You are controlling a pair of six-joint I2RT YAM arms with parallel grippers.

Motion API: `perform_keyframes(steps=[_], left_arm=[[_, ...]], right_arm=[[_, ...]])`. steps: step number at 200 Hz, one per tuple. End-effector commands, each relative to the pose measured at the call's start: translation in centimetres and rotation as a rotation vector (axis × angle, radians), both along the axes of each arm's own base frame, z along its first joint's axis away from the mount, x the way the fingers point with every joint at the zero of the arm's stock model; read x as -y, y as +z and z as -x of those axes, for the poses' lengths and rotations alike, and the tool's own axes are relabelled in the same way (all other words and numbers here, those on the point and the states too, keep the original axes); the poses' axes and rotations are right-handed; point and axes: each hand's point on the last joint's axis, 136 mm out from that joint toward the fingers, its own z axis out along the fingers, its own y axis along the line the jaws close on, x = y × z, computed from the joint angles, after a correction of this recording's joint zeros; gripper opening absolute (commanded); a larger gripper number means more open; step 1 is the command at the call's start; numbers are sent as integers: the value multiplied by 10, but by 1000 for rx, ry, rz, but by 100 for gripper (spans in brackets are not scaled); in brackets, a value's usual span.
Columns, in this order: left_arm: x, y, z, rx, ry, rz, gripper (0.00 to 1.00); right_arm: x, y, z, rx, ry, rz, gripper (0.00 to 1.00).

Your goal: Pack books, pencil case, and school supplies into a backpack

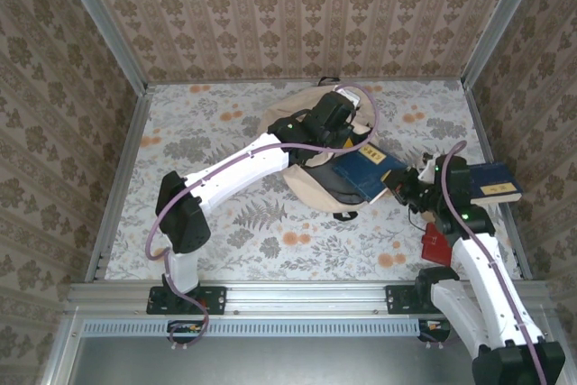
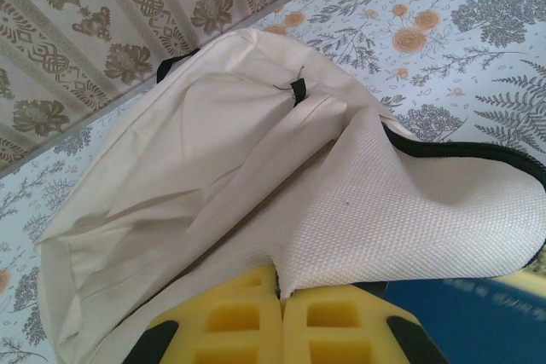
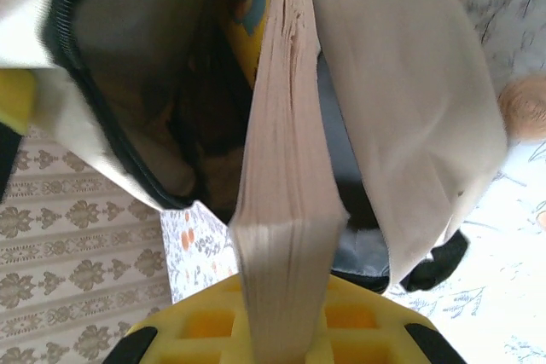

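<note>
The beige backpack (image 1: pixel 308 190) lies mid-table with its mouth facing right. My left gripper (image 1: pixel 339 132) is shut on the edge of its upper flap (image 2: pixel 409 210), holding the mouth open; the yellow fingers (image 2: pixel 247 321) pinch the fabric. My right gripper (image 1: pixel 401 188) is shut on a navy book (image 1: pixel 365 169), which pokes partway into the opening. In the right wrist view the book's page edge (image 3: pixel 286 202) runs from the gripper (image 3: pixel 286 343) into the dark interior (image 3: pixel 171 83), where the yellow book (image 3: pixel 250 2) shows. A corner of the navy book (image 2: pixel 482 321) sits below the flap.
A second navy book (image 1: pixel 498 183) lies at the table's right edge beside my right arm. A small red flat thing (image 1: pixel 436 242) rests near the right arm's base. Patterned walls enclose the floral table (image 1: pixel 207 142) on three sides.
</note>
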Motion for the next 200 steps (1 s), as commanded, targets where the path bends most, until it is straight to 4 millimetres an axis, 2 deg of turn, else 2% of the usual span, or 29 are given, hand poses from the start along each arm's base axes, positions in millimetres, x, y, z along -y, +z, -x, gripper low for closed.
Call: perform_keyframes(steps=[1, 28, 63, 89, 138, 161, 166, 200], left_arm=[[5, 67, 3, 97, -27, 157, 0], [3, 67, 9, 81, -36, 167, 0], [-1, 63, 14, 58, -39, 176, 0], [-2, 63, 16, 49, -39, 183, 0], [-2, 67, 15, 35, -31, 217, 0], [-4, 65, 12, 29, -22, 216, 0], [-5, 64, 12, 27, -18, 216, 0], [-10, 60, 11, 13, -8, 207, 0]], right_arm=[[-17, 25, -18, 98, 25, -89, 3], [-29, 28, -42, 125, 26, -117, 3], [-36, 31, -73, 164, -39, -100, 4], [-41, 24, -94, 174, -110, -72, 4], [-58, 3, -131, 172, -215, -24, 5], [-57, -7, -147, 168, -282, -14, 5], [-57, -20, -152, 145, -293, -3, 5], [-72, -43, -180, 108, -288, -7, 5]])
